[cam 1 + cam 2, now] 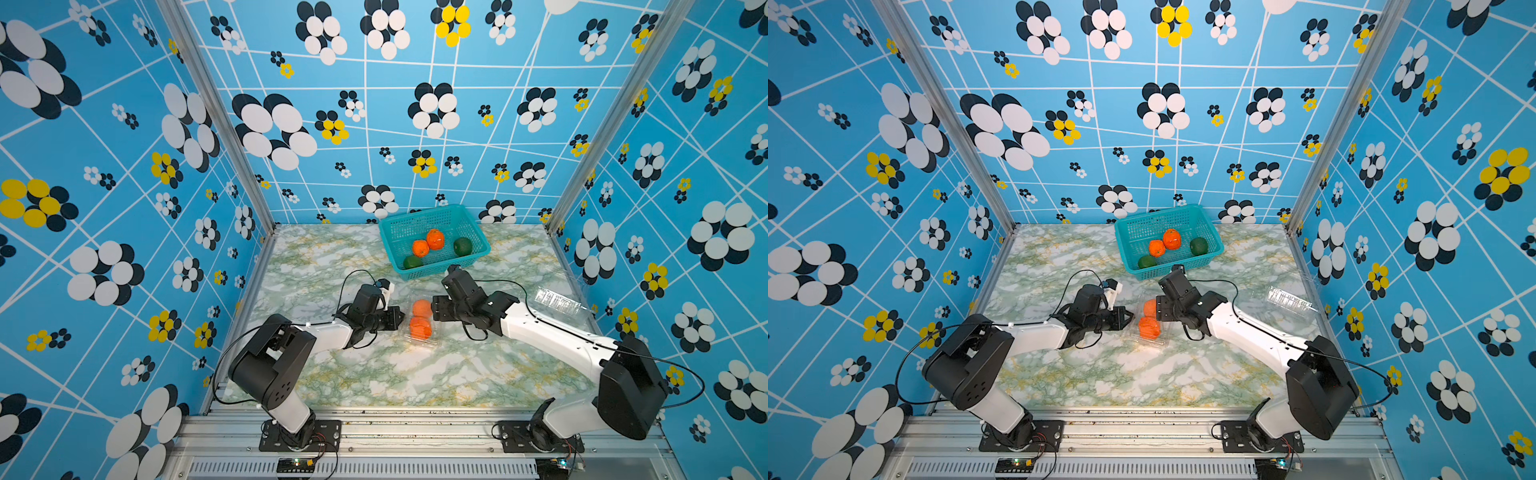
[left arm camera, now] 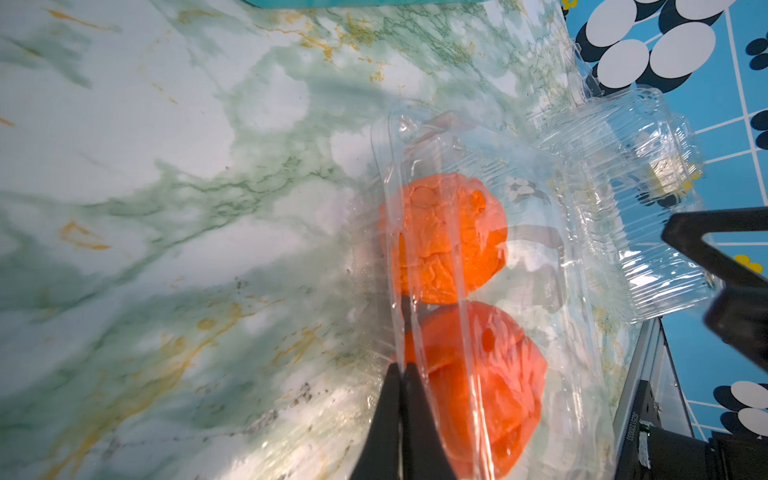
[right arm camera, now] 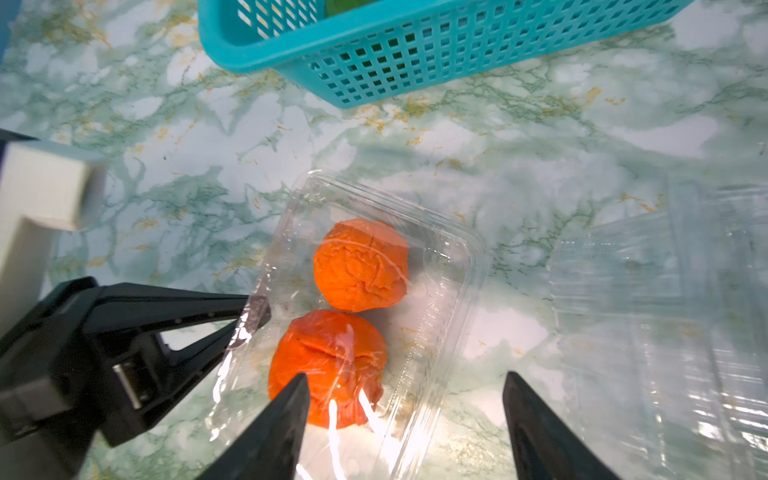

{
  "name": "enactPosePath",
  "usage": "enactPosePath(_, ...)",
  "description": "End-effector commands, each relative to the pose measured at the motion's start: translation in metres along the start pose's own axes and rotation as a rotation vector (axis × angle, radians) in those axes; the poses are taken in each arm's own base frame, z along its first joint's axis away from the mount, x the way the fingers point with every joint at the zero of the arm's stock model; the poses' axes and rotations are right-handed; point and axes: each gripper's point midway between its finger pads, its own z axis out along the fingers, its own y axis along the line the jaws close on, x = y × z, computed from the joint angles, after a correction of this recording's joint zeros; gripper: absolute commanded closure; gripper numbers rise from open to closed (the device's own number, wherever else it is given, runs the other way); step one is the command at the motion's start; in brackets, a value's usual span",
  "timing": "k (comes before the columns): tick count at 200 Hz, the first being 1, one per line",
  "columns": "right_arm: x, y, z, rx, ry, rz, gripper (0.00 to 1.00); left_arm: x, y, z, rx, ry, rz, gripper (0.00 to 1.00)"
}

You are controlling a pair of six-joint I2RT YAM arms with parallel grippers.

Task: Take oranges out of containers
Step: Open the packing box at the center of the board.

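So the clear thin-plastic rectangular clamshell box (image 3: 457, 257) sits on the green-veined marble tabletop (image 1: 332, 257), just on the robot's side of the teal mesh plastic basket (image 1: 444, 264), and two round bright-orange oranges (image 3: 360, 266) are inside it, touching each other. The left gripper (image 3: 249, 320) is pinched tight on the box's rim, and the right gripper (image 3: 405, 376) hangs right at the box with its jaws spread wide and nothing between them. Two more oranges (image 1: 435, 239) lie in the basket beside two dark green round fruits (image 1: 462, 246), and another clear plastic box (image 1: 561, 303) lies off to the basket's right, nearer the robot.
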Motion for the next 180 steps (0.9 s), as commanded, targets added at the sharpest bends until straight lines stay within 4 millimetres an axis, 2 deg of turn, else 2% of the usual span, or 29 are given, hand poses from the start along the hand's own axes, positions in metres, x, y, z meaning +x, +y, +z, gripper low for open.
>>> enactPosePath(1, -0.008, 0.013, -0.013, -0.048, -0.011, 0.017, 0.27, 0.003, -0.002, -0.007, 0.025, -0.009, -0.002, 1.00)
enactPosePath(18, -0.004, 0.029, -0.010, -0.082, 0.009, 0.009, 0.28, 0.003, -0.004, -0.012, 0.038, -0.031, 0.016, 1.00)
enactPosePath(39, 0.004, 0.049, 0.001, -0.135, 0.052, 0.017, 0.28, 0.005, 0.002, -0.018, 0.022, -0.073, 0.009, 1.00)
enactPosePath(77, 0.013, 0.075, 0.013, -0.221, 0.082, 0.058, 0.26, -0.003, -0.009, -0.028, 0.070, -0.135, 0.022, 1.00)
enactPosePath(129, 0.011, 0.084, 0.016, -0.162, 0.098, -0.020, 0.26, -0.010, -0.017, -0.045, 0.093, -0.217, 0.041, 1.00)
enactPosePath(180, 0.004, 0.081, 0.011, -0.047, 0.058, -0.118, 0.26, -0.017, -0.032, -0.062, 0.150, -0.296, 0.073, 1.00)
